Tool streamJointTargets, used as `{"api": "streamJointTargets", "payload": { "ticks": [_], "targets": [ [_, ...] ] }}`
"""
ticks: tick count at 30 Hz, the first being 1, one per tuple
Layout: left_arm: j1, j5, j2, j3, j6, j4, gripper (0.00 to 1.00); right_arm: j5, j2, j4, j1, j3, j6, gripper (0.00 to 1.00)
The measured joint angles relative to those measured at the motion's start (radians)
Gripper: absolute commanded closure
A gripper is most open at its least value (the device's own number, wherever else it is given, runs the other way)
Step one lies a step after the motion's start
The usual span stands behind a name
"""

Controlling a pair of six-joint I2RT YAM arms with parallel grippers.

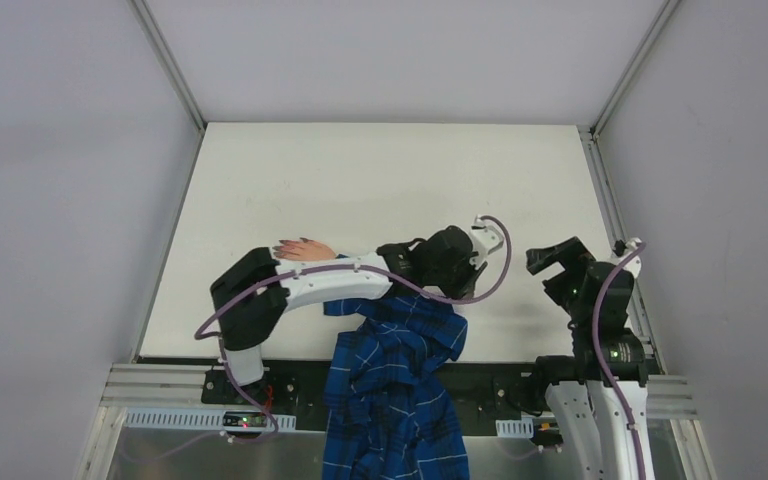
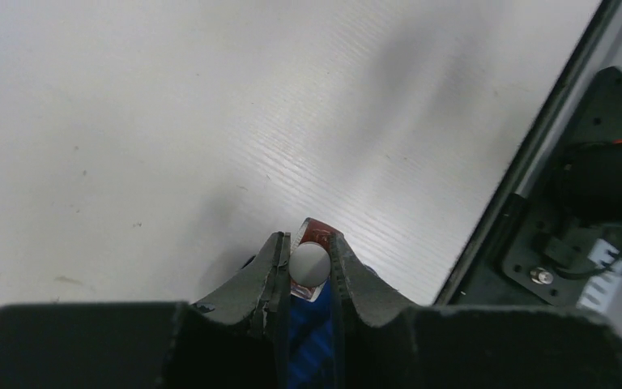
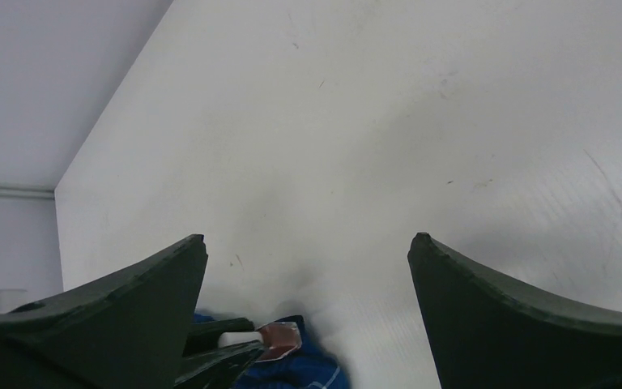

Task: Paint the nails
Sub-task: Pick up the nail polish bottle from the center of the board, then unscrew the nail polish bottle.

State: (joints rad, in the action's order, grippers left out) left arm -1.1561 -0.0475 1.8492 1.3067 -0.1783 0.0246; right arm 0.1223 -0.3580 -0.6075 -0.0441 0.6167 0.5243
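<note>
**Surface.** White desk [image 1: 380,170], matt. The wrist views show fine parallel ribbing, with a few faint scuffs and dark specks.

**Task item.** The nails [image 1: 279,247] are tiny dark reddish-purple tips on the fingers of a pale pinkish hand [image 1: 307,249]. The hand lies flat in the near half of the desk, toward the left edge, with its fingers pointing at that edge. It sits just beyond the smooth white forearm of the left arm, which hides the wrist. A soft, rumpled blue plaid sleeve [image 1: 400,370] emerges from under that forearm and drapes over the near edge around its middle.

**Left pincer** [image 2: 308,245]. It is clenched on a small bottle [image 2: 317,232] with a reddish-brown body and a round white cap [image 2: 310,263]. The dark matt fingers [image 2: 251,284] have scalloped inner faces and press on either side of the cap. The body of the bottle projects past their tips. The pincer sits low over the plaid cloth, close to the near edge and right of its middle. The bottle is well apart from the nails.

**Right pincer** [image 3: 308,238]. It is released. Its two dark, curved, wedge-shaped fingers [image 3: 486,308] stand wide apart, with nothing held between them. It hangs near the right edge of the desk, turned toward the left pincer. The white cap and reddish body show low in its wrist view.
</note>
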Motion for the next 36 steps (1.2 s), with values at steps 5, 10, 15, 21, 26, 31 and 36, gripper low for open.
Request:
{"api": "streamJointTargets", "payload": {
  "ticks": [5,10,15,21,26,31,36],
  "targets": [
    [0.047,-0.066,-0.172,0.019,-0.108,-0.155,1.00,-0.221,-0.078,0.089,0.000,-0.029,-0.052,0.01],
    [0.196,-0.246,-0.333,-0.043,-0.255,-0.209,1.00,-0.531,-0.179,0.237,0.000,-0.071,-0.085,0.01],
    [0.345,-0.449,-0.395,-0.094,-0.343,-0.258,1.00,-0.822,-0.242,0.395,-0.031,-0.084,-0.090,0.02],
    [0.436,-0.636,-0.395,-0.100,-0.302,-0.292,1.00,-0.914,-0.286,0.511,-0.209,-0.077,-0.100,0.06],
    [0.464,-0.702,-0.447,-0.130,-0.225,-0.296,1.00,-0.855,-0.378,0.574,-0.425,-0.050,-0.122,0.11],
    [0.463,-0.706,-0.583,-0.180,-0.152,-0.303,1.00,-0.734,-0.448,0.669,-0.614,-0.050,-0.143,0.17],
    [0.463,-0.709,-0.623,-0.182,-0.132,-0.296,1.00,-0.601,-0.508,0.736,-0.730,-0.050,-0.170,0.25]
  ]
}}
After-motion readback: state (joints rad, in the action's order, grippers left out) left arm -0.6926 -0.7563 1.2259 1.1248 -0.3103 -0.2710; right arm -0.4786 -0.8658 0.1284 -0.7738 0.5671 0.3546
